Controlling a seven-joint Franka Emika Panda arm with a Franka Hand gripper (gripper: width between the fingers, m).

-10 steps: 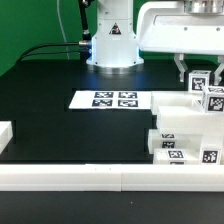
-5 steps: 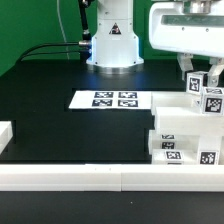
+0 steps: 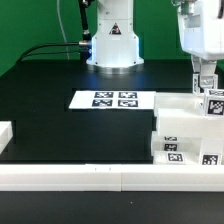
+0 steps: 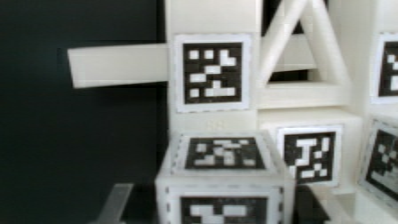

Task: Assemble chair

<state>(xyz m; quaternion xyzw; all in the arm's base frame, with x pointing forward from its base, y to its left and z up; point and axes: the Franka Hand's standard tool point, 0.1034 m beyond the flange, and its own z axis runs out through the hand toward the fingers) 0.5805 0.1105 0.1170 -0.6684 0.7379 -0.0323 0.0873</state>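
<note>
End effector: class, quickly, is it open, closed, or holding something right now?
End effector: cannot be told; its fingers come down at the tagged chair parts, but whether they grip one does not show.

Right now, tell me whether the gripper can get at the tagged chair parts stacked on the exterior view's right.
Yes. The gripper hangs directly above the chair parts, nothing lies between, and the wrist view shows them right below. Whether its fingers are open, I cannot tell.

Robotics lab: black bench (image 3: pixel 60 125), marker board (image 3: pixel 108 99), green backdrop (image 3: pixel 35 25).
</note>
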